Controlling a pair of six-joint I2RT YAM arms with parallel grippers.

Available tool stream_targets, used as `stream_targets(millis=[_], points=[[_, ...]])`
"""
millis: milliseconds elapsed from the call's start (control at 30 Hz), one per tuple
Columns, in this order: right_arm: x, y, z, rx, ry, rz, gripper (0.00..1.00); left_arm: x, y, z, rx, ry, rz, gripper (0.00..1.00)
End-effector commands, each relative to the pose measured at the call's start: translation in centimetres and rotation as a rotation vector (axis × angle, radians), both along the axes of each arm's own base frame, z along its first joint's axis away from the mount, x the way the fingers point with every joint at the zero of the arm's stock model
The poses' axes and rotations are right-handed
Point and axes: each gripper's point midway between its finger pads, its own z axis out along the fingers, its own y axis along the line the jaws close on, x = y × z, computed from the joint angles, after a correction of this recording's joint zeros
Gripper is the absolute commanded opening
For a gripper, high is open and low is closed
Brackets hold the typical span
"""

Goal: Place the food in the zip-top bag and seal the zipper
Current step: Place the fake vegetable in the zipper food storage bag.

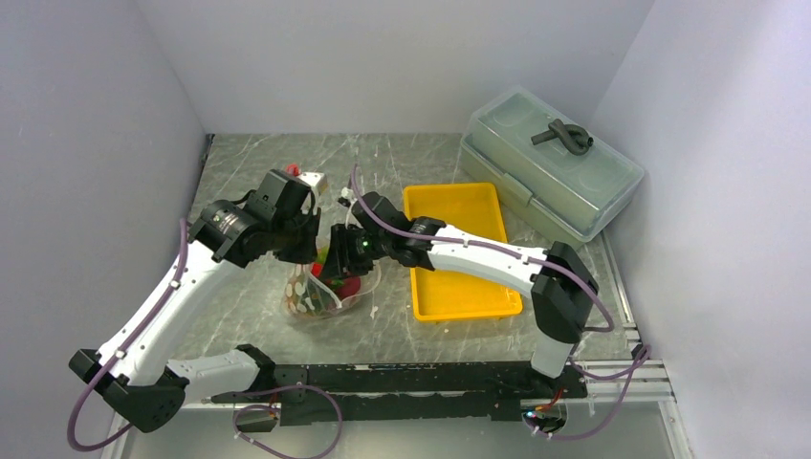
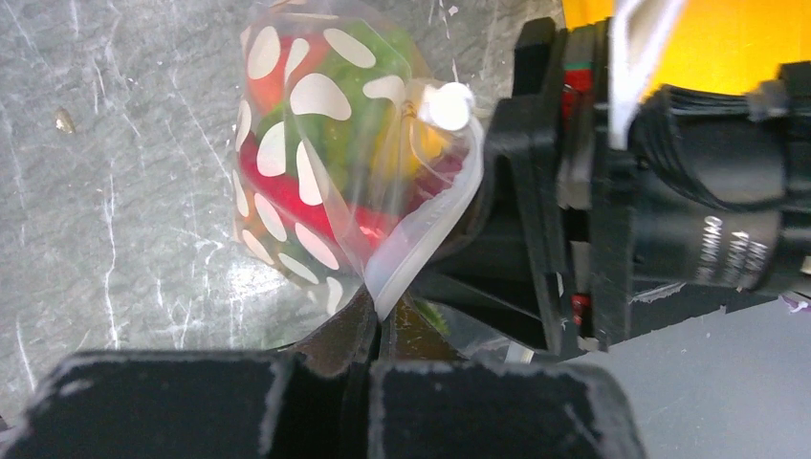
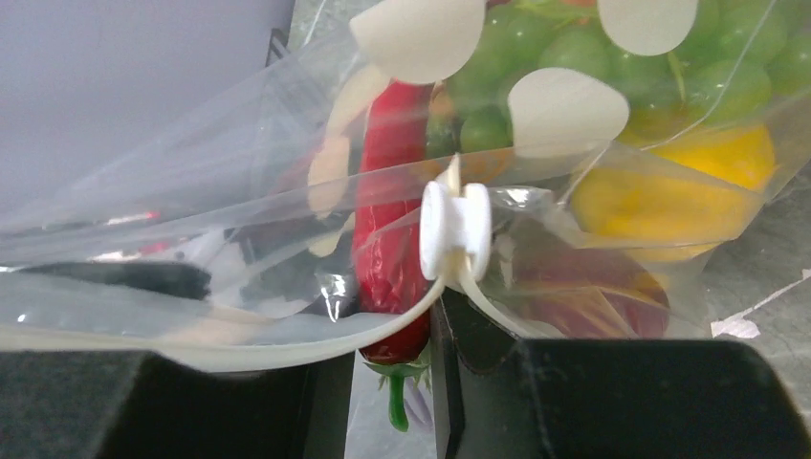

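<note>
arms: I count two, white with black joints, bolted at the near edge of the table (image 1: 411, 158) and bent inward to one spot left of centre.
left gripper (image 2: 375, 323): clenched on the zipper (image 2: 426, 234); its two black fingers pinch the whitish strip at the near end of the bag's mouth.
right gripper (image 3: 392, 335): two black fingers standing slightly apart, with the strip curving across them; I cannot tell whether they press it.
slider (image 3: 456, 229): one, white, riding the strip just beyond the right fingertips.
zip-top bag (image 1: 320, 298): one, clear with white round dots, resting on the table between the two grippers, just left of the tray.
food: all that I can see lies inside the bag. It holds one red chili pepper (image 3: 392, 210), one green grape bunch (image 3: 574, 67) and one yellow lemon (image 3: 669, 196). An orange patch also shows through the plastic, and I cannot tell which fruit it is.
writing: three lines of small white print on the black cylinder (image 2: 727, 253) at the right wrist, too blurred to read.
tray (image 1: 459, 287): one, yellow, rectangular, under the right forearm.
block (image 1: 308, 176): one, small and pale with a red top, behind the left arm.
box (image 1: 550, 182): one, grey-green with a lid, at the far right corner; one dark grey looped piece (image 1: 564, 137) lies on the lid.
</note>
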Motion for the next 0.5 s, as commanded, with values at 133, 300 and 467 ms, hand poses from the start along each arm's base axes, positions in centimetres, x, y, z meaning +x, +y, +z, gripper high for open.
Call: stream_targets(millis=[133,300,467], points=[[2.3,2.1,1.5,0.050,-0.044,-0.061,0.17,0.0,-1.0,1.8,-0.098,-0.062,-0.022,0.00],[2.3,1.6,1.8,0.050,-0.070,-0.069,0.32,-0.1,-0.5,1.6,-0.081,-0.069,-0.007,0.00],[2.2,1.1,2.9,0.069,-0.100,-0.062,0.42,0.0,-0.4,1.5,-0.072,-0.067,0.000,0.00]])
